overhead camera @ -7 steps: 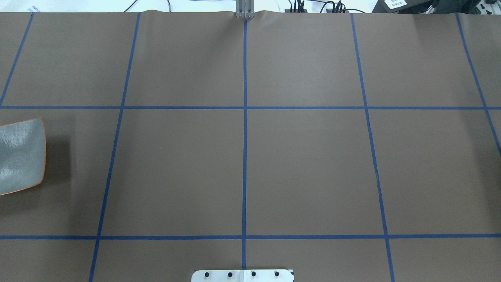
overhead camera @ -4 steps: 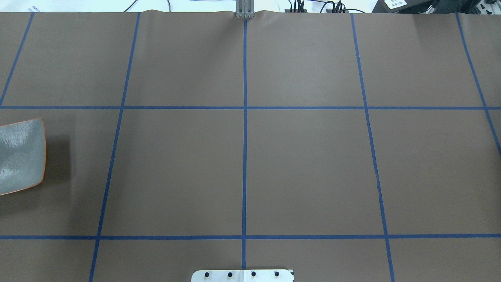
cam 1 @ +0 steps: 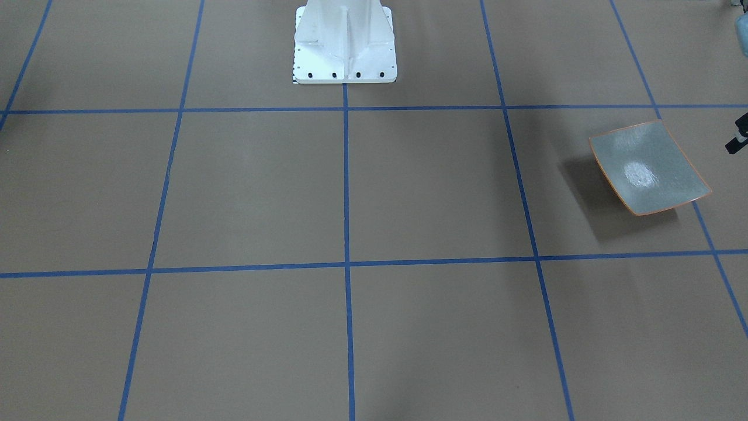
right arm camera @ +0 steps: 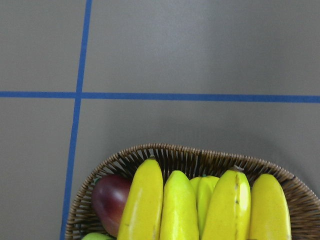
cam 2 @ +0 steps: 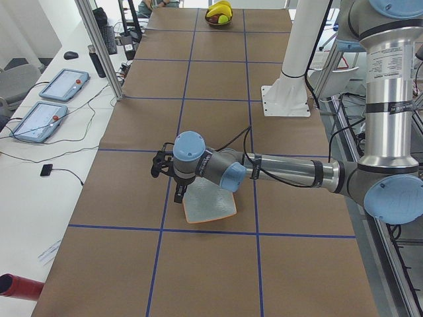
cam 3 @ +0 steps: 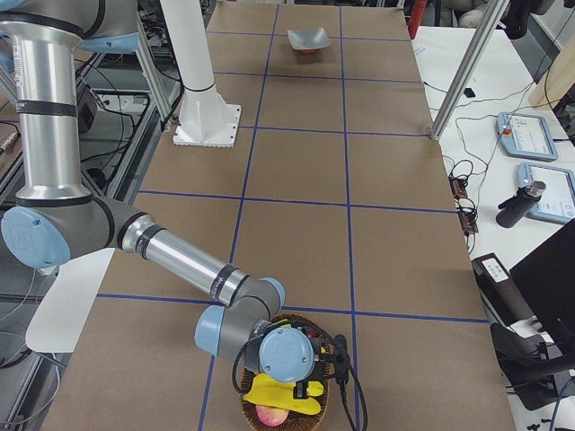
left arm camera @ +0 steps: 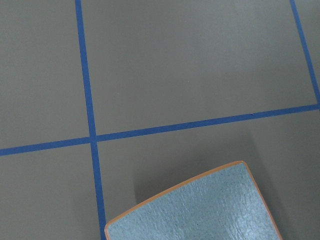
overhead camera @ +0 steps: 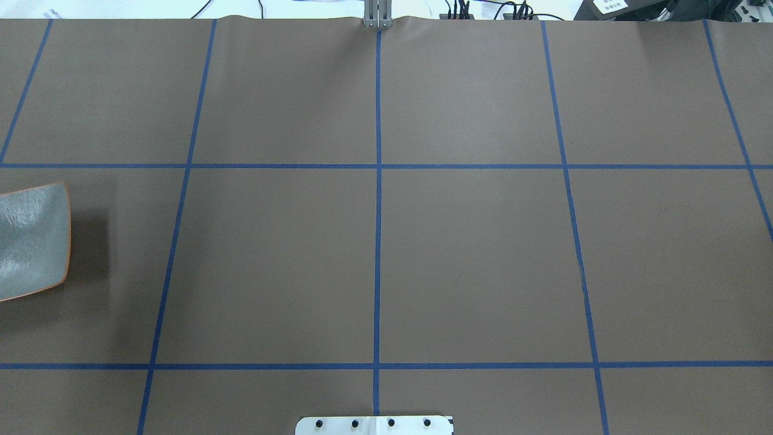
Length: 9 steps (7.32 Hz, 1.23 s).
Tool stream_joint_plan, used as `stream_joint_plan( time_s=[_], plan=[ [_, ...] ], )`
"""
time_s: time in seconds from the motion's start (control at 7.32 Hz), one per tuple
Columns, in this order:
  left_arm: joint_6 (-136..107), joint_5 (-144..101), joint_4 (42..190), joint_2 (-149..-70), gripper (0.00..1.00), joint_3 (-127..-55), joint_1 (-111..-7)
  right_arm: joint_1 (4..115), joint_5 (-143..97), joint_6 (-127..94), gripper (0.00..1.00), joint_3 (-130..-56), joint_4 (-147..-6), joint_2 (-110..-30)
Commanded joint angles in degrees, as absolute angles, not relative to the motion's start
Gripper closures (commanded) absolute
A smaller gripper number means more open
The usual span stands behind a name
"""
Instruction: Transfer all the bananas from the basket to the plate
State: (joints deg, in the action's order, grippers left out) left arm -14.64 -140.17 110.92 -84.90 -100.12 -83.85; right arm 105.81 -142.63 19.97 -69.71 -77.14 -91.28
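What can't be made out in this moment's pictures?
- How many bananas: the right wrist view cuts them at its bottom edge; in exterior right the right arm covers the basket.
- Left gripper, right gripper: seen only in side views, open or shut unclear.
- Plate: overhead view's left edge cuts it off.

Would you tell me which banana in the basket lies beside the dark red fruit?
The leftmost banana in the right wrist view; it alone borders the red fruit, while the other bananas lie further right in the basket.
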Motion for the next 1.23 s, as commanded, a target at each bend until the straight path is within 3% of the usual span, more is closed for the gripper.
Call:
stream_joint_plan(
  time_s=[0.0, 0.68, 1.09],
  plan=[
    [-14.9, -140.1, 110.9, -84.9, 0.00, -100.4, -83.8, 106.9, -142.2, 26.5, 0.11, -67.1, -78.5, -91.9],
    [-14.9, -140.1, 110.9, -85.1, 0.00, -100.4, -83.8, 108.7, -139.0, 32.8, 0.12, -65.3, -80.0, -91.4],
    [-14.9, -140.1, 110.8, -85.3, 0.00, -100.3, -83.8, 109.0, -139.1, 36.1, 0.14, -59.4, -80.4, -89.0]
  ],
)
